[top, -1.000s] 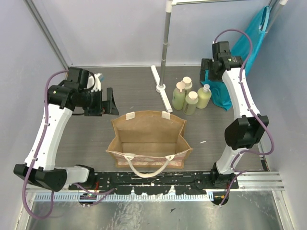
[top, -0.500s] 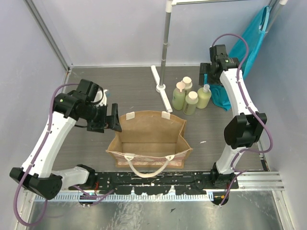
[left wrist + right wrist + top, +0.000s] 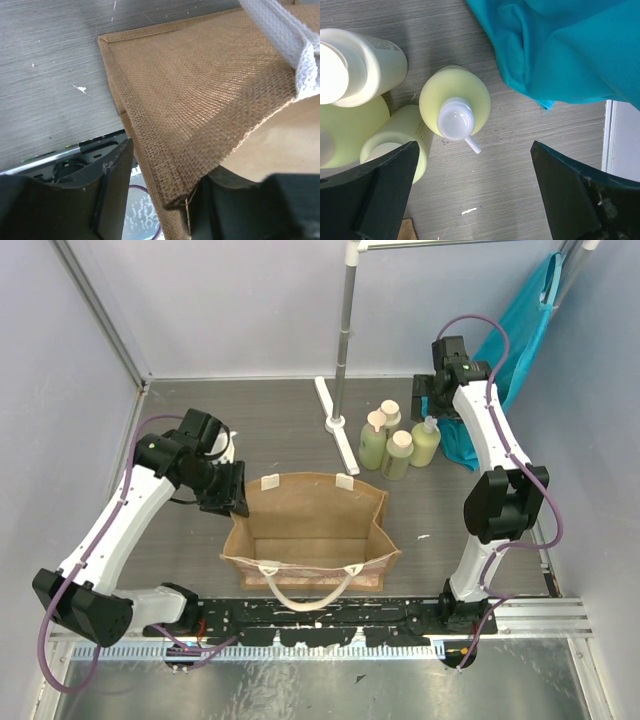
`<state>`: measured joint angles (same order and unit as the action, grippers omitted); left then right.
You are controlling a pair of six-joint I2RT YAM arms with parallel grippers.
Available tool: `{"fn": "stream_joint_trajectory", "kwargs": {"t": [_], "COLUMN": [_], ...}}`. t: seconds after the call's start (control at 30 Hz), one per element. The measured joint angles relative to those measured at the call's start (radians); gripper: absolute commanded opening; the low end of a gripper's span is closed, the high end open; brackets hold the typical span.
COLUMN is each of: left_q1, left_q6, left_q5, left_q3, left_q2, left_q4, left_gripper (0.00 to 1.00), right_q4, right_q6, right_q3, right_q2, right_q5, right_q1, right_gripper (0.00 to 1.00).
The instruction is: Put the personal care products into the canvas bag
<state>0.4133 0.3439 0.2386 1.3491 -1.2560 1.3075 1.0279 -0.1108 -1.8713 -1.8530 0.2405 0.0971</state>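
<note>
The canvas bag [image 3: 310, 530] stands open at the table's near middle, with nothing in it. My left gripper [image 3: 237, 495] sits at its back left corner. In the left wrist view the bag's woven rim [image 3: 200, 90] runs between the fingers of the gripper [image 3: 165, 165]. The right finger touches the cloth, and a slit shows beside the left finger [image 3: 117, 175]. Several yellow-green bottles [image 3: 398, 445] cluster at the back right. My right gripper [image 3: 474, 165] hangs open above them, nearest the pump-top bottle [image 3: 455, 105], and holds nothing.
A teal cloth [image 3: 500, 360] hangs and pools just right of the bottles. It fills the upper right of the right wrist view [image 3: 570, 45]. A metal pole [image 3: 345, 330] rises from a white foot [image 3: 335, 430] left of the bottles. The bag's cream handle [image 3: 295, 40] lies across its rim.
My left arm swung right and down to the bag's back left corner, and its jaws narrowed around the rim. The right gripper moved slightly down over the bottles.
</note>
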Motion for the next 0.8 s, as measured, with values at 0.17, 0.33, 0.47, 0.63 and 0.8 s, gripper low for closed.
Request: {"fn": "stream_joint_trajectory", "kwargs": {"t": [0.17, 0.33, 0.47, 0.63, 0.8], "left_q1": [0.0, 0.0, 0.0, 0.0, 0.0], "left_q6": [-0.023, -0.049, -0.066, -0.09, -0.108], "left_q5": [0.015, 0.012, 0.009, 0.009, 0.009], "left_q3": [-0.028, -0.028, -0.006, 0.013, 0.022], "left_q2": [0.0, -0.002, -0.035, -0.069, -0.074], "left_q4": [-0.013, -0.012, -0.008, -0.008, -0.008], "left_gripper": [0.22, 0.14, 0.13, 0.11, 0.09], "right_q4": [0.0, -0.001, -0.013, -0.047, -0.078], "right_q6": [0.002, 0.003, 0.003, 0.003, 0.002], "right_q3": [0.0, 0.004, 0.021, 0.074, 0.074], "right_q2": [0.0, 0.0, -0.008, -0.03, -0.099], "right_q5": [0.0, -0.001, -0.021, -0.046, -0.058], "right_q1": [0.0, 0.0, 0.0, 0.0, 0.0], "right_gripper": [1.0, 1.0, 1.0, 1.0, 1.0]}}
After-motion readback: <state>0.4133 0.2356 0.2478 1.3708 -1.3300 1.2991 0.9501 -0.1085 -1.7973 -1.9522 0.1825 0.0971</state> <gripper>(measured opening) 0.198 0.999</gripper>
